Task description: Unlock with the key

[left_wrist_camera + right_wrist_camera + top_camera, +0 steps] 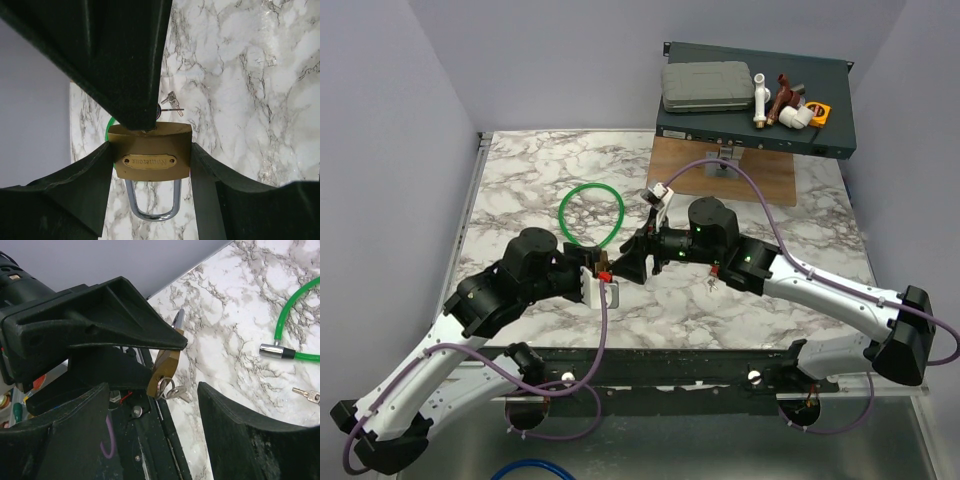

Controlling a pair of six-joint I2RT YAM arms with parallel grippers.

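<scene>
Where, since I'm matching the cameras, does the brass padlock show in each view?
Top external: brass padlock just left of centre, about mid-height in the frame.
Left wrist: padlock dead centre, shackle pointing down.
Right wrist: padlock near centre, edge-on.
Shared landmark: green cable loop, plain in top and right wrist views.

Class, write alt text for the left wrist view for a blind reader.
A brass padlock is clamped between the dark fingers of the left gripper, silver shackle pointing down. Small keys show beyond, over the marble table.
</scene>
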